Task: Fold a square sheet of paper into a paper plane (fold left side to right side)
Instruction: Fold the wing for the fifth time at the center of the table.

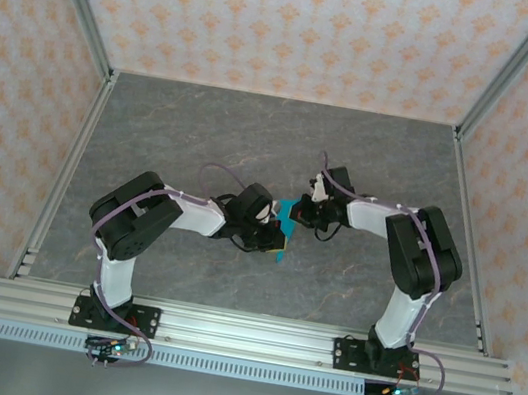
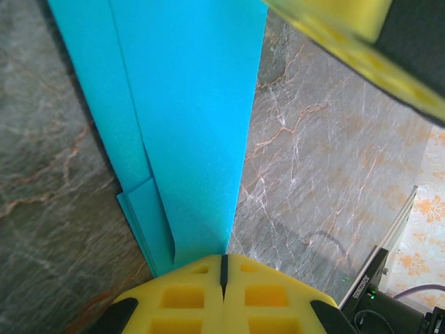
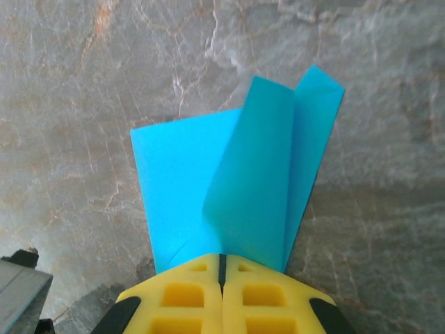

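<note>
**Relation governing the next move.** The left hand (image 2: 222,273) sits at the near end of the paper plane (image 2: 188,139). Its yellow fingertips are pressed together, and the blue layers run straight into the seam between them, so it is judged to be clamped on that end. From this hand the paper extends directly away, with its long axis in line with the fingers.

In the top view the paper (image 1: 283,223) lies mid-table between the two hands. The left hand (image 1: 269,231) is on the near-left side and the right hand (image 1: 305,214) on the far-right side. Both are touching the paper, and neither has to reach for it.

The right hand (image 3: 222,270) is likewise closed, and the paper (image 3: 236,195) runs under its fingertips, so it is judged to be sliding over the paper and pressing it, not gripping the opposite end. A left-to-right fold therefore turns on the axis that runs from hand to hand.

**Condition of the workpiece.**
- Colour: bright cyan-blue, thin, matte.
- Shape: narrow and tapered, widening away from each hand.
- Layers: several overlap. The left wrist view shows a long crease and a stepped stack of edges near the fingertips.
- Right wrist view: one flap stands curled above the flatter layer, and its far corners are not aligned.
- Whether the paper rests on the grey marbled table (image 1: 203,137) or is held slightly above it cannot be determined.
</note>
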